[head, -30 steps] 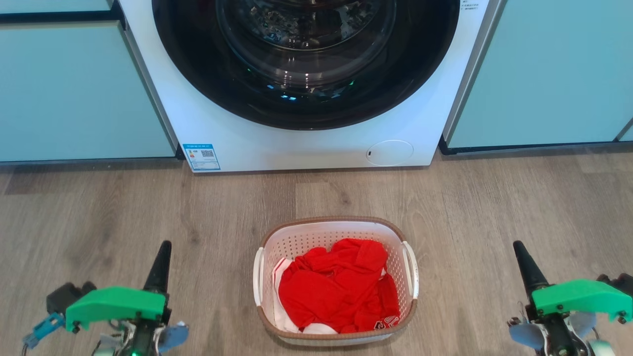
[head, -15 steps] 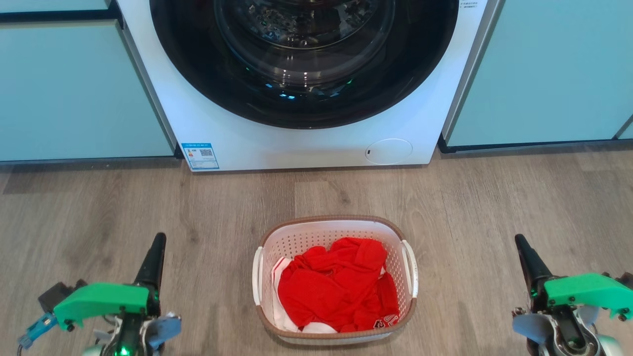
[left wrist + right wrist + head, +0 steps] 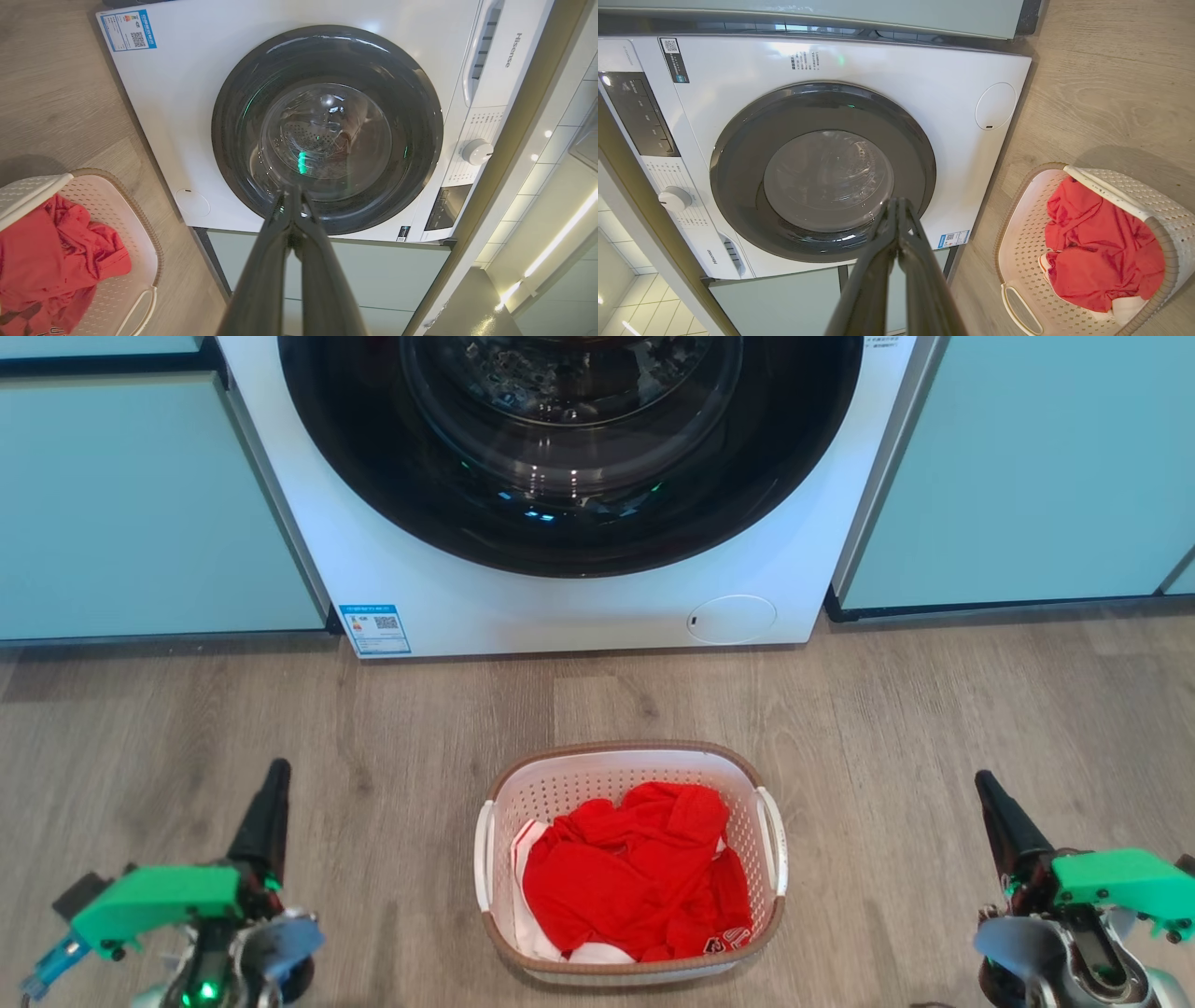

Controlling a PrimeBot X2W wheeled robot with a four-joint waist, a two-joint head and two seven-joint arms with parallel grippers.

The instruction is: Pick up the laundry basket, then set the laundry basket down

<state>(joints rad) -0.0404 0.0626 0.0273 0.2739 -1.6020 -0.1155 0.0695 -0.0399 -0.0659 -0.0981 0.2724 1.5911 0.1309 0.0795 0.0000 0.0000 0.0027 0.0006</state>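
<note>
Your left gripper [image 3: 278, 769] has edged away from the one white perforated brown-rimmed plastic laundry basket [image 3: 621, 748]; right gripper [image 3: 981, 778] flanks it, both jaws closed.

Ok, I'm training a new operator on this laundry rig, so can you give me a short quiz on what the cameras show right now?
1. True or false: the left gripper and right gripper grip the laundry basket.
2. What lies in the basket? A) blue towels B) red clothing C) nothing
3. Fill in: the basket stands on the wooden floor in front of the ___.
Key: 1 false, both are shut and apart from it, one on either side; 2 B; 3 washing machine.
</note>
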